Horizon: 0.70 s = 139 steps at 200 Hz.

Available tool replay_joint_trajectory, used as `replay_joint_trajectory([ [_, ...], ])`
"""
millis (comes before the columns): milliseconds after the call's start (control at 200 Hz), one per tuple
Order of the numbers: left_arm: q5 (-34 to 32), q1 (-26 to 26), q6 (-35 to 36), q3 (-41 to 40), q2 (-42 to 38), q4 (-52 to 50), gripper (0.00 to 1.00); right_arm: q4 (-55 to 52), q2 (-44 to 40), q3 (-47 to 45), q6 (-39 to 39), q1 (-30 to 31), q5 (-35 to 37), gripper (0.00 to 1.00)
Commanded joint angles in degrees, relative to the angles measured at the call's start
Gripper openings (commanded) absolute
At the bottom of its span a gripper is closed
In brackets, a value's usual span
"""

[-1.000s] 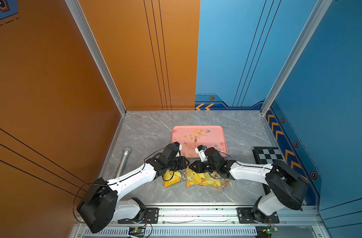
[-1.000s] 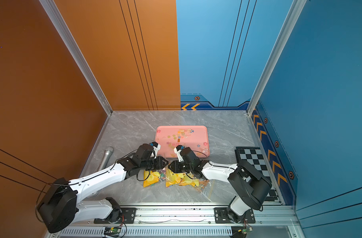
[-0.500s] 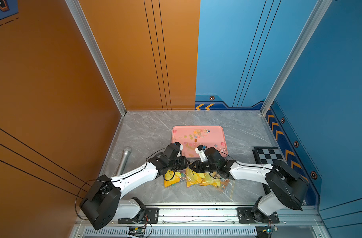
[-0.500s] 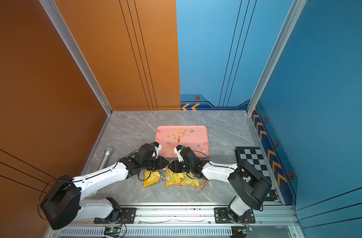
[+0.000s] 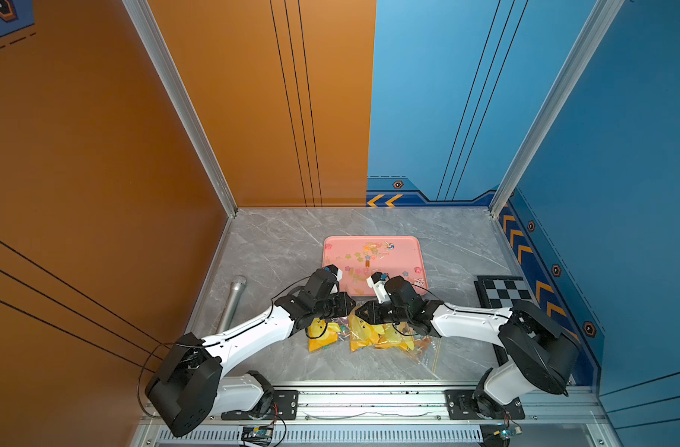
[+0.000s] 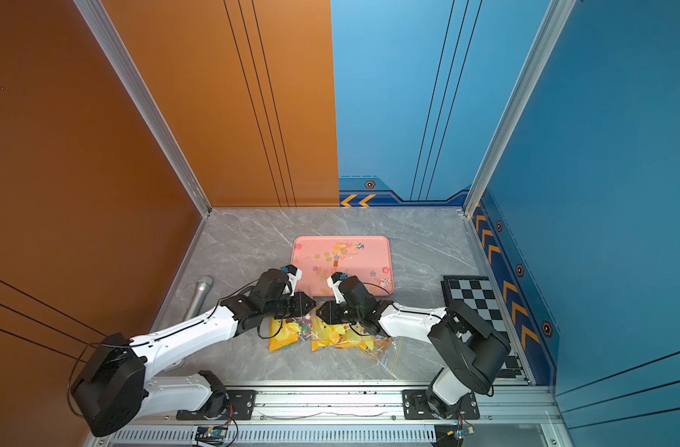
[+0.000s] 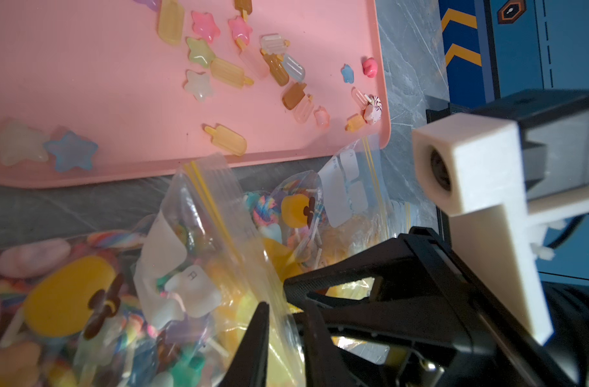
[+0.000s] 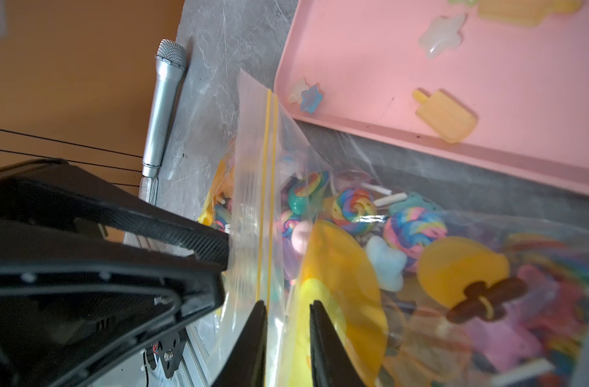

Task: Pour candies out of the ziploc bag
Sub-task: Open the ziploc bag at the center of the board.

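The clear ziploc bag (image 5: 385,336) (image 6: 342,336) lies on the grey floor just in front of the pink tray (image 5: 416,247). It holds swirl lollipops, stars and yellow pieces of the candies (image 8: 353,206). More candies (image 5: 363,257) (image 7: 226,72) lie scattered on the tray. My left gripper (image 5: 348,305) (image 7: 284,321) and right gripper (image 5: 359,311) (image 8: 285,318) meet tip to tip at the bag's yellow-striped zip rim (image 8: 266,174). Each has a layer of the film between its narrowed jaws. The rim stands up off the floor between them.
A silver microphone (image 5: 234,298) (image 8: 164,100) lies along the orange wall on the left. A black-and-white checkerboard (image 5: 505,290) sits by the blue wall on the right. The metal rail with the arm bases (image 5: 369,398) borders the front.
The left gripper's jaws have narrowed onto the bag's rim. The left arm's base stayed in place. The right arm and the bag stay as they were.
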Motion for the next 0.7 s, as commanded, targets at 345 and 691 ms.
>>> replay_joint_trajectory([
  [345,0.14,0.93,-0.39,-2.58,-0.51,1.1,0.15,1.1,-0.33,-0.88,0.86,-0.2,1.05,0.25],
  [691,1.27,1.3,-0.7,-3.46,-0.7,2.51,0.1,2.71,-0.32,-1.38,1.92,-0.47,0.56,0.25],
])
